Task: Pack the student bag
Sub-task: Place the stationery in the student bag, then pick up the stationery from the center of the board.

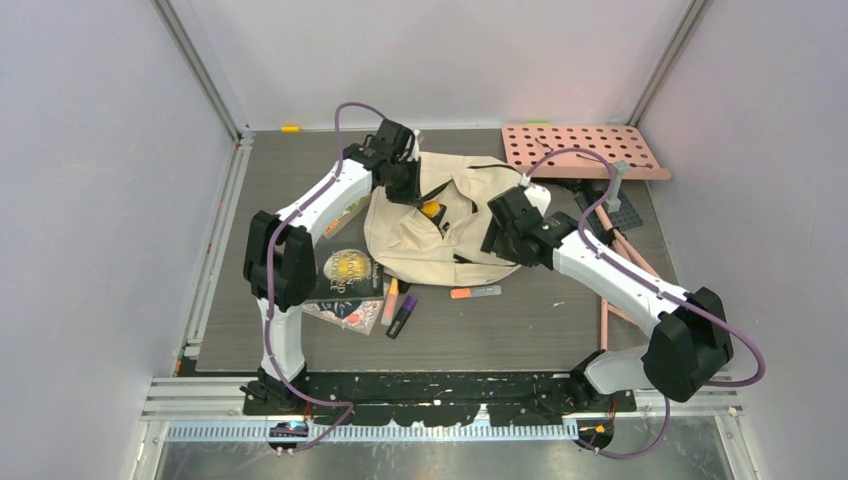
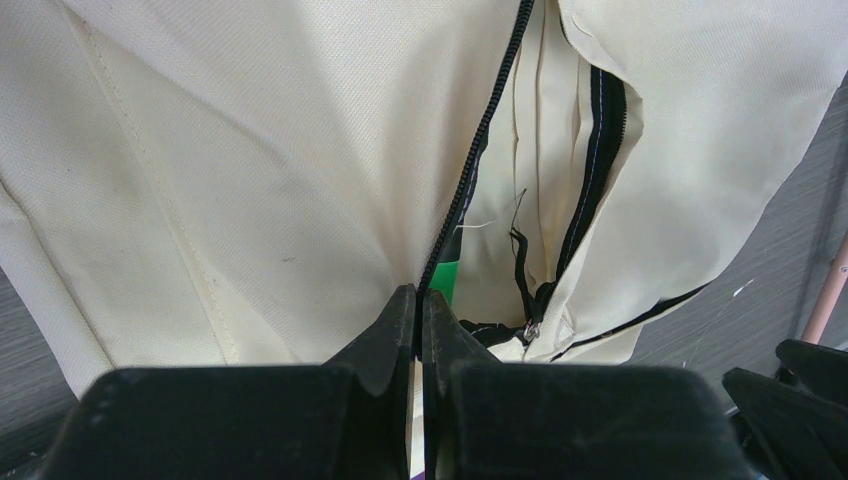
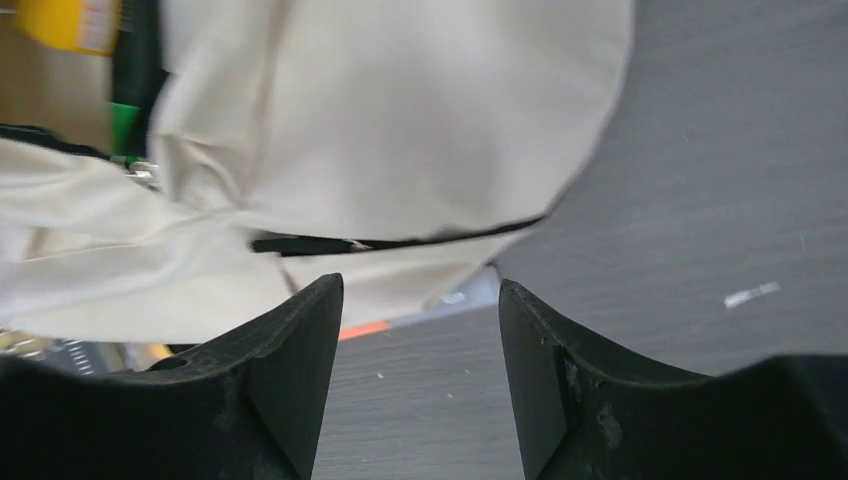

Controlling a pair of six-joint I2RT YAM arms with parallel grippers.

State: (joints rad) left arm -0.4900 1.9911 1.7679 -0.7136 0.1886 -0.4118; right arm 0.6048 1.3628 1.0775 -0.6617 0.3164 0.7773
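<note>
The cream student bag point(image 1: 440, 230) lies mid-table with its main zipper open. A yellow item point(image 1: 431, 210) shows inside. My left gripper point(image 1: 405, 188) is at the bag's upper left. In the left wrist view it point(image 2: 420, 300) is shut on the bag's point(image 2: 250, 150) black zipper edge, with a green item point(image 2: 446, 280) just behind. My right gripper point(image 1: 497, 235) hovers over the bag's right side. In the right wrist view it point(image 3: 420, 300) is open and empty, above the table beside the bag's point(image 3: 400, 120) lower edge.
Books point(image 1: 345, 285) lie left of the bag. An orange highlighter point(image 1: 390, 300), a purple one point(image 1: 403, 316) and an orange marker point(image 1: 475, 292) lie in front of it. A pink perforated board point(image 1: 585, 150) stands at the back right, with pink sticks point(image 1: 625, 245) below it.
</note>
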